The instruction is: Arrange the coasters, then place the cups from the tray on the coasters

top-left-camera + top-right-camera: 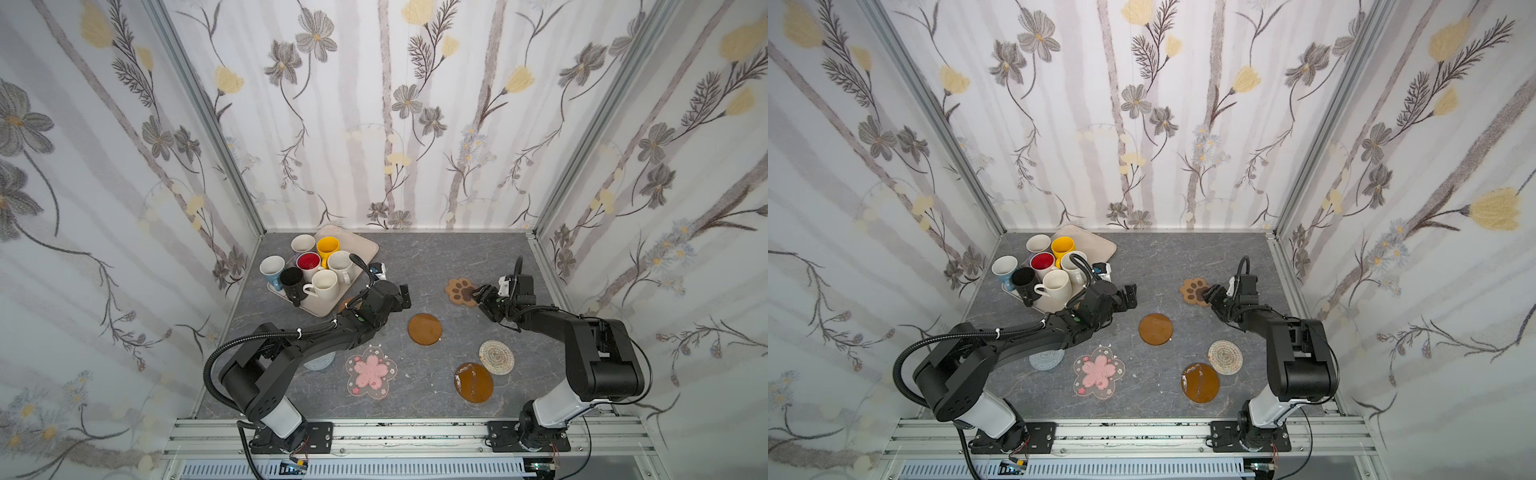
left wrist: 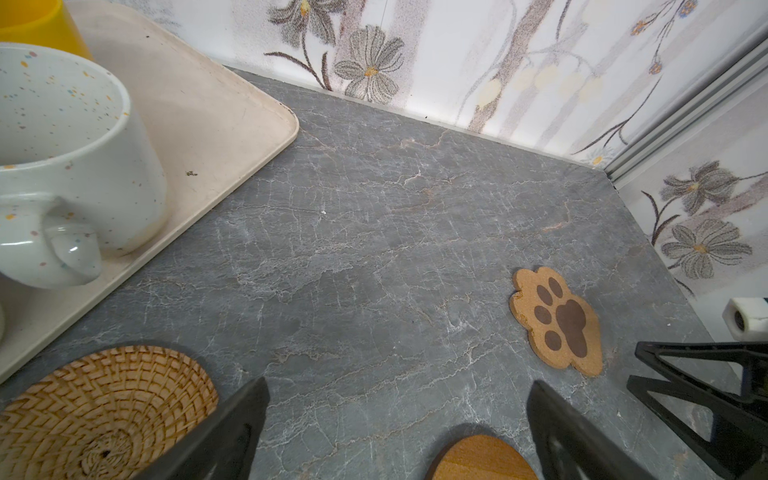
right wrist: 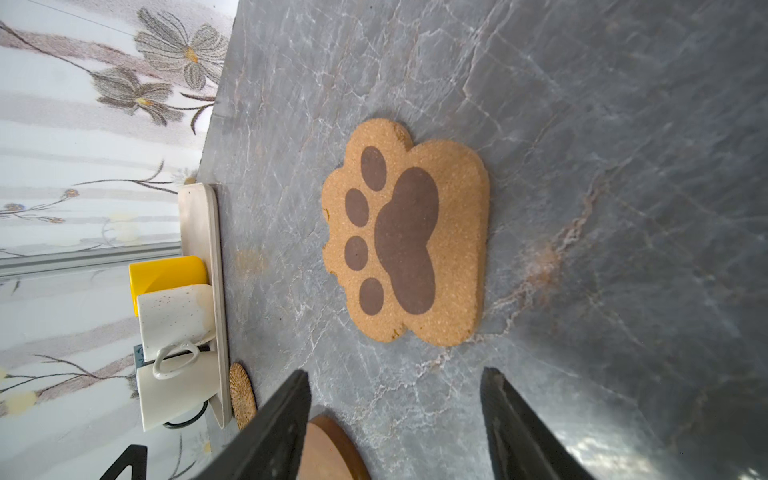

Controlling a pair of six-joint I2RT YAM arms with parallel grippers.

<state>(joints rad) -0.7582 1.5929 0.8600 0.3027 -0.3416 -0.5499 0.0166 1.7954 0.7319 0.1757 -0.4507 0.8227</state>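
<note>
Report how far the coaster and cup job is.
Done: most coasters lie spread out, like the pink blossom coaster. In hand: the right end effector is open and empty by the paw coaster; the left end effector is open too. Left: the rattan coaster lies close beside the tray, and all seven cups stand on that tray, none on a coaster.

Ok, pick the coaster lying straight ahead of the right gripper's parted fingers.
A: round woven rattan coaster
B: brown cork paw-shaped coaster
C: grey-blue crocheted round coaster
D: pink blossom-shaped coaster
B: in the right wrist view the right gripper points at the brown cork paw-shaped coaster, which lies flat on the grey marbled table just beyond the open fingertips, not held.
</note>
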